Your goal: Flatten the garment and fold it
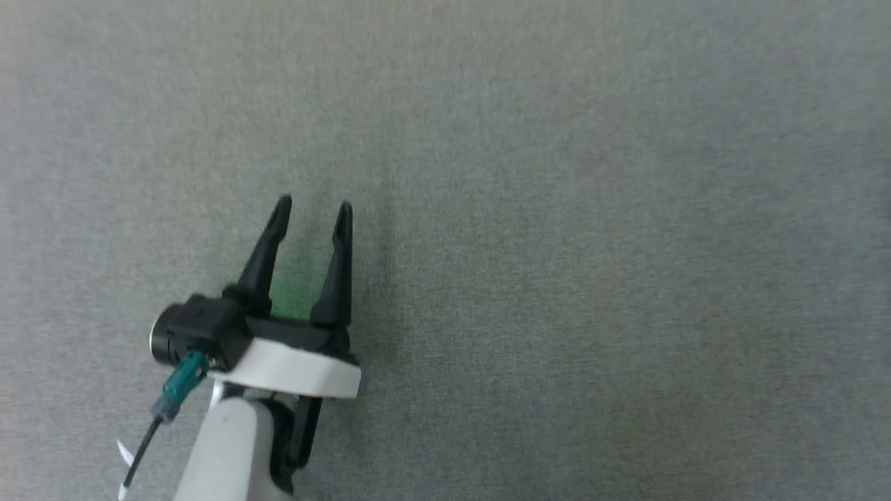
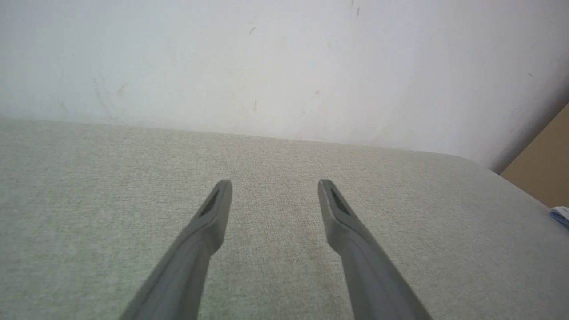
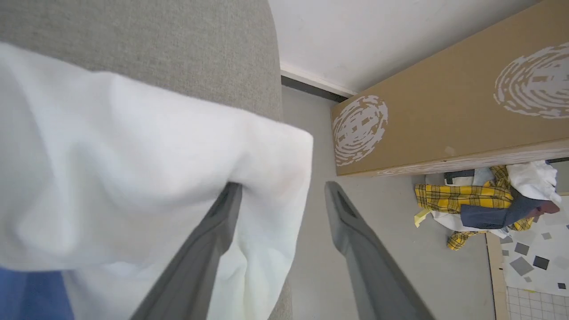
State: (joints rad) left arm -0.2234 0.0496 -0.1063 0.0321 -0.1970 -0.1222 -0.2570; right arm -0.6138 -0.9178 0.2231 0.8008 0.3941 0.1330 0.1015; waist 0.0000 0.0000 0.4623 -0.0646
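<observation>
The garment (image 3: 133, 155) appears in the right wrist view as thin white cloth, soft and loosely bunched, with broad shallow folds. A bright blue area (image 3: 31, 293) of the same item shows at the lower left corner of that view. No patch or lettering can be made out. The garment lies on the grey cloth-covered surface (image 3: 155, 40), at its edge. One rounded corner hangs past that edge, above the floor (image 3: 400, 249).

The right gripper (image 3: 283, 186) has its jaws spread wide and clamps nothing. The tip of one finger (image 3: 209, 240) touches the white cloth, which drapes around it. The other finger (image 3: 355, 240) stands clear of the cloth, over the floor.

The right wrist view also shows a long cardboard box (image 3: 444, 102) printed with white whorl marks, lying on the floor by the wall (image 3: 355, 31). A heap of clothes (image 3: 484, 204), including yellow plaid, sits just beside the box.

The head view looks straight down on the grey surface. The left gripper (image 1: 314, 204) is at the lower left of that view, with its jaws wide apart and nothing between them.

The left wrist view looks along the same gripper toward the surface's far edge, which meets the white wall. A small pale-blue and white scrap (image 2: 561, 215) shows at the right border, by the surface's rounded corner. It cannot be told what it is.
</observation>
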